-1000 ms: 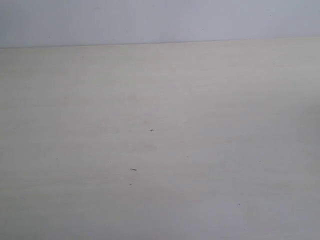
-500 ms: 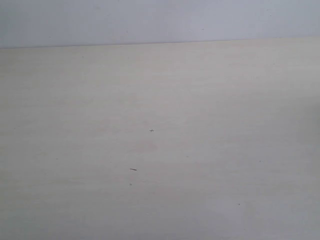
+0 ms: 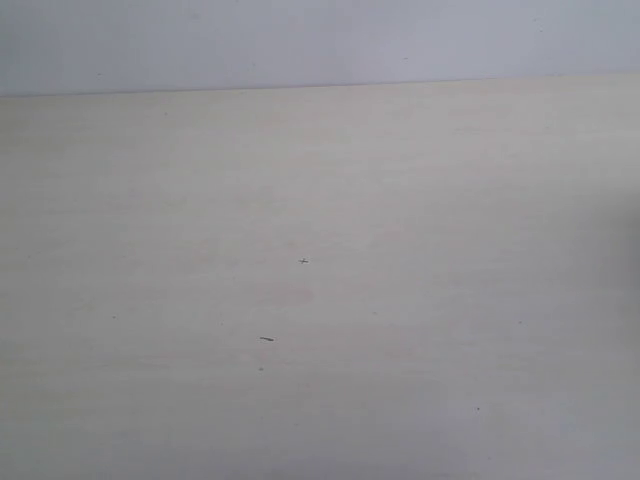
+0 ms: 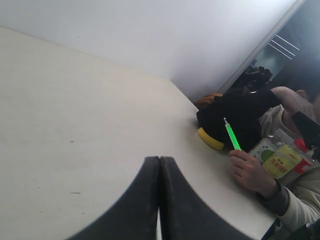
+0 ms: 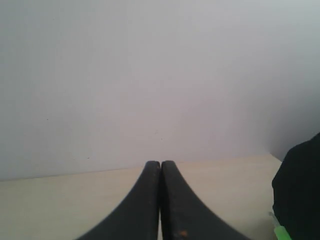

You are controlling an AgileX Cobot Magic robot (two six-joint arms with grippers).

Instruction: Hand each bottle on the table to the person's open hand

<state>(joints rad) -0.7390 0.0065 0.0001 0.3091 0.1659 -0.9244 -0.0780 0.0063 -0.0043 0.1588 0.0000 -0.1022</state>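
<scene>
While jaws sit closed, bottles beside person's hand

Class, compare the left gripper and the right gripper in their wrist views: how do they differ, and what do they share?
The left gripper has mostly table behind it; the right gripper has mostly pale wall. The right gripper bears a small orange speck on one jaw; the left gripper shows none. Both are black, with jaws shut and empty.
</scene>
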